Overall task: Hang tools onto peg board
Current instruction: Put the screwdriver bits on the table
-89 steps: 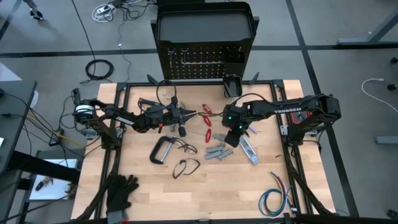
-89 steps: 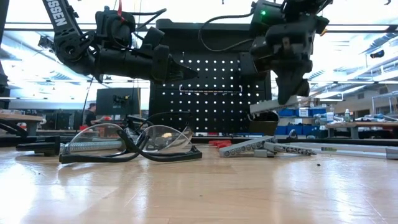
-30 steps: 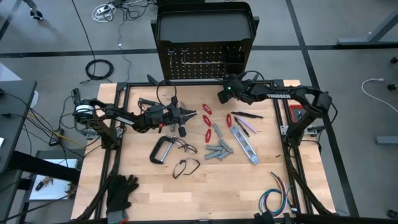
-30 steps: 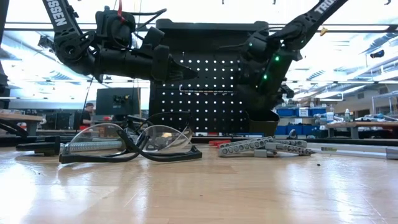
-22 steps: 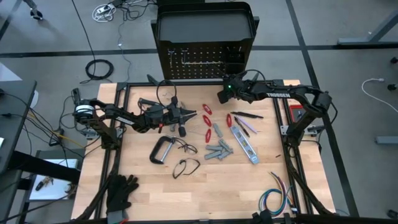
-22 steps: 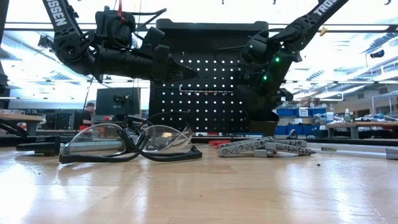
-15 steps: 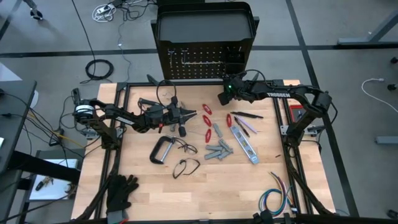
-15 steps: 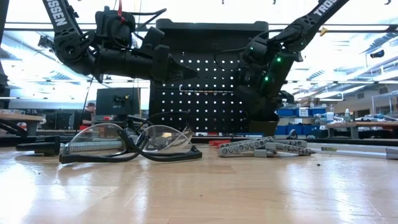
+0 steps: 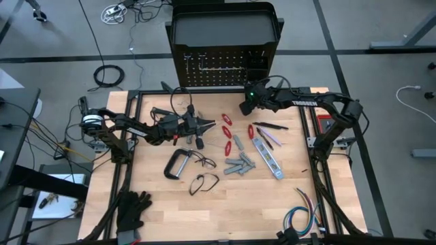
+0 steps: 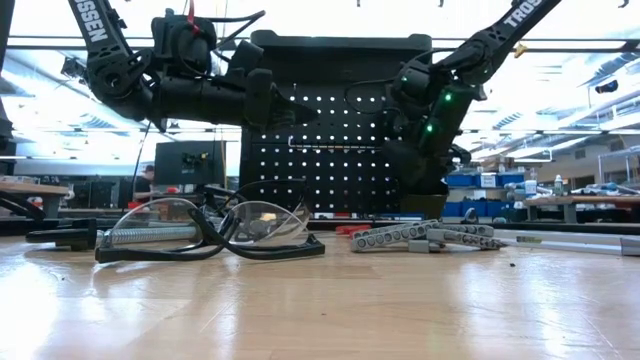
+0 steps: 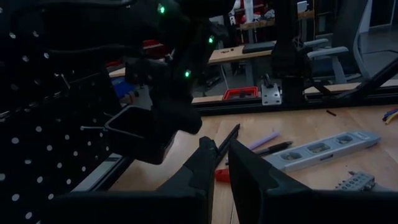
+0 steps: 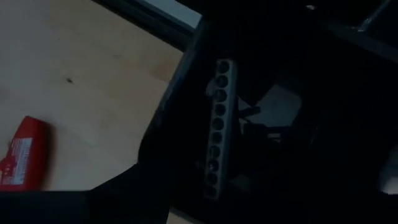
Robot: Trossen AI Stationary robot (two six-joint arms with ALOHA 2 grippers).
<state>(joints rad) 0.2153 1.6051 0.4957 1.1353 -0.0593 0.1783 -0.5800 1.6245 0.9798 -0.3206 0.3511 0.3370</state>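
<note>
The black peg board (image 9: 219,64) stands upright at the table's far edge, with a small black bin (image 11: 140,132) at its lower right. My right gripper (image 9: 244,107) is open and hovers at that bin. A grey perforated bar (image 12: 218,124) leans inside the bin, and no finger shows on it. My left gripper (image 9: 210,124) hangs shut and holds nothing above the table's middle left, pointing right. Red-handled tools (image 9: 227,129), a black C-clamp (image 9: 176,165), grey metal pieces (image 9: 238,165) and a silver flat bar (image 9: 269,160) lie on the table.
Two pairs of safety glasses (image 9: 204,182) lie near the C-clamp. Black gloves (image 9: 133,207) sit at the near left corner and a coloured wire bundle (image 9: 303,214) at the near right. Silver hooks (image 9: 211,67) stick out of the board.
My right gripper has moved from over the table's middle to the black bin.
</note>
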